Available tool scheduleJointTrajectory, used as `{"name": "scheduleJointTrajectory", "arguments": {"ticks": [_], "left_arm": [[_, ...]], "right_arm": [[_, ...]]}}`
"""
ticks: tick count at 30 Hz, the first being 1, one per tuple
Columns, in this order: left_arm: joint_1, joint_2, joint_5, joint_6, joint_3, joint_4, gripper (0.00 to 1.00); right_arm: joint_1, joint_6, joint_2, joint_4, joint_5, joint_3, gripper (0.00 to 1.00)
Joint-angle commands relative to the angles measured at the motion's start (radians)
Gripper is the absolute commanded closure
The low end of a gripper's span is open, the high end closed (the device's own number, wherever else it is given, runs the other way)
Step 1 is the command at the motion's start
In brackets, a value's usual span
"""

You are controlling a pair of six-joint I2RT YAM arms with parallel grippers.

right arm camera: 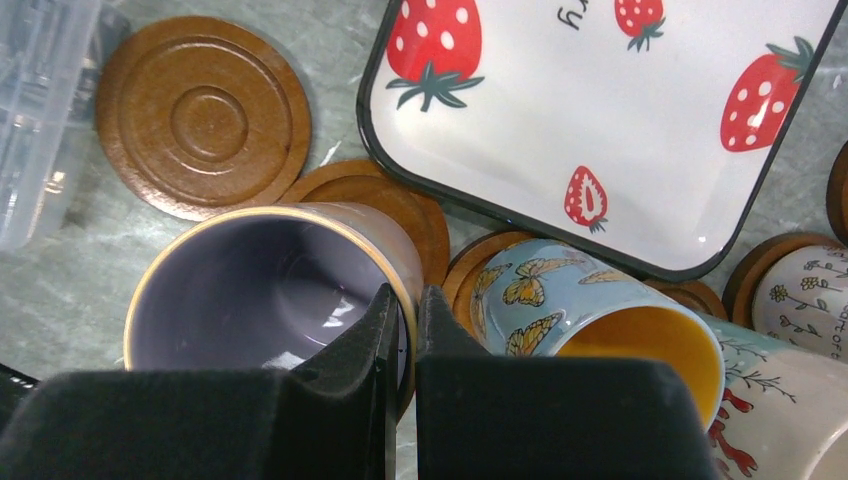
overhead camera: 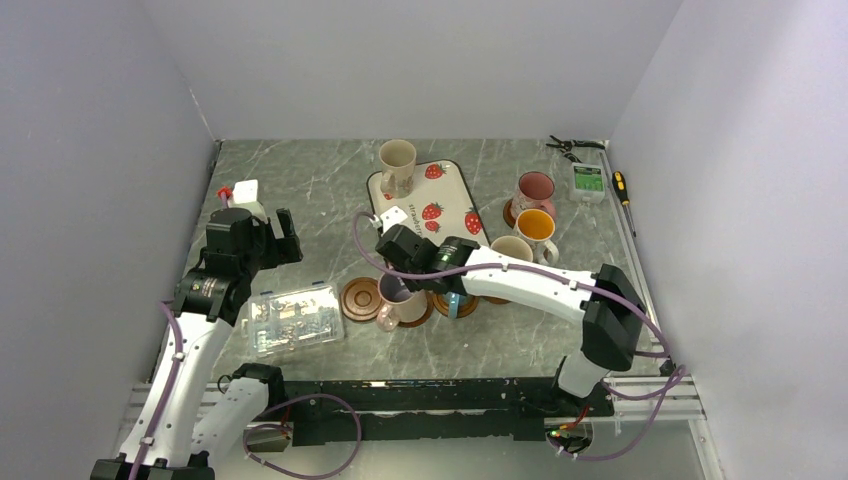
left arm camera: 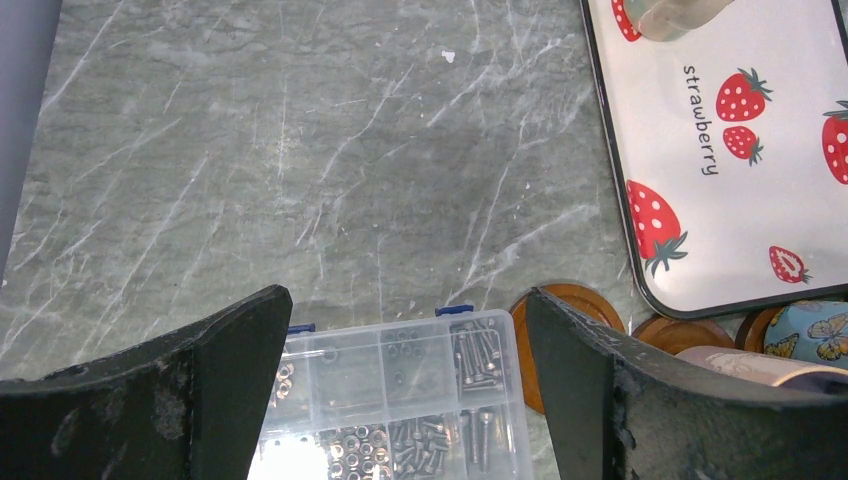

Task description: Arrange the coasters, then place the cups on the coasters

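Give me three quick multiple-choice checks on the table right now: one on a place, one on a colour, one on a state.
1. Where does the rear cream mug stand?
A) on the strawberry tray
B) on a coaster
C) on the bare table

2. What colour is the inside of the mug gripped by the right fingers?
A) orange
B) purple
C) white

3. How do the left fingers stand?
A) shut, empty
B) shut on a coaster
C) open, empty

Answers:
1 A: the rear cream mug stands upright on the strawberry tray.
2 B: the right fingers pinch the wall of the mug, one inside and one outside, and its lining shows purple.
3 C: the left fingers are spread wide, with nothing between them.
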Motion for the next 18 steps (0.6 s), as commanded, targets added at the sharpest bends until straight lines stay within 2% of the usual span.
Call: {"name": "scheduleJointTrajectory", "arguments": {"ticks": [1,11,18], "left_arm": [[-0.002,0.001,-0.014,-0.005,0.020,0.016,0.06],[-0.002,0.001,-0.012,-0.006,0.020,0.016,0.06],[-0.002,0.004,-0.011,-0.005,0.020,0.016,0.06]], "right_arm": [[-0.017,0.027,-0.020,0.107,0.024,-0.005,1.00],[-0.038,0.019,-0.032,0.184,-0.003,-0.075,1.00],[-0.056,-0.036,-0.079,0.301,-0.065,-0.171,1.00]]}}
